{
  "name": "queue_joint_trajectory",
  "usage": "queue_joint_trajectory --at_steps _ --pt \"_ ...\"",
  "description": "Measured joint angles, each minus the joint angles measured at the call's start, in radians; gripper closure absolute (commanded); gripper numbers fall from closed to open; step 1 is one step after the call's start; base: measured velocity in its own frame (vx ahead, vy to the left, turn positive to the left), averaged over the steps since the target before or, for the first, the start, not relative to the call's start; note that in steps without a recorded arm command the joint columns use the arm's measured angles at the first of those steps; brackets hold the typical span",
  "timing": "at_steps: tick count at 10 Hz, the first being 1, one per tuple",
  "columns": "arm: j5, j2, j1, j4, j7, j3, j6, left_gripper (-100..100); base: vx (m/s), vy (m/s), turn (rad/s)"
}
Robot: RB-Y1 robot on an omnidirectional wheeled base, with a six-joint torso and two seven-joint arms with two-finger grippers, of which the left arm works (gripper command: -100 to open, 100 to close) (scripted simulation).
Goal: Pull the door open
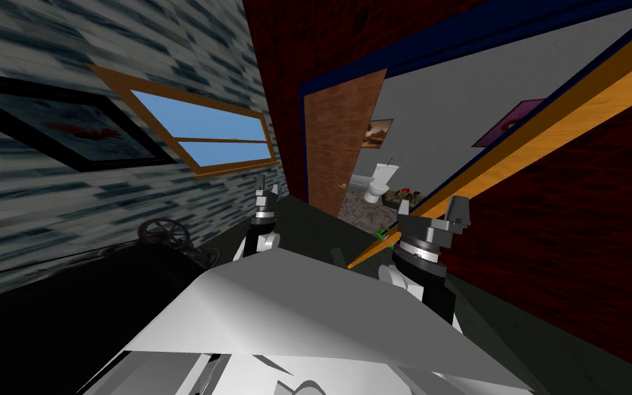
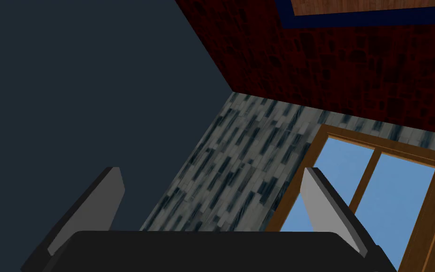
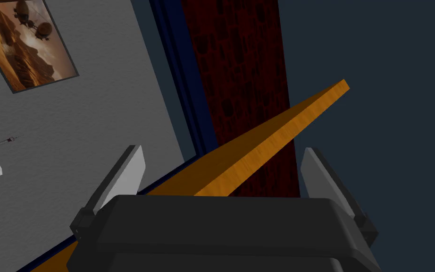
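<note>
Right gripper [image 3: 222, 153] fingers apart, orange door [image 3: 282, 127] edge-on between them, unclamped: pull judged complete, door wide open. Left gripper [image 2: 212, 171] apart, idle.

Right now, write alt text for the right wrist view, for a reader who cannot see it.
The right pincer stands open, with the door's orange wooden edge seen between its fingers, slanting away. Behind are a dark red wall, a dark blue door frame and a grey wall with a framed picture.
</note>
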Motion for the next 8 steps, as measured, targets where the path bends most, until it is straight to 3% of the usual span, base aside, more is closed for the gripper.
queue_joint_trajectory --at_steps 8 --pt "0.033 0.047 -0.071 0.181 -0.013 -0.026 -0.035 -100 0.084 0.001 -0.062"
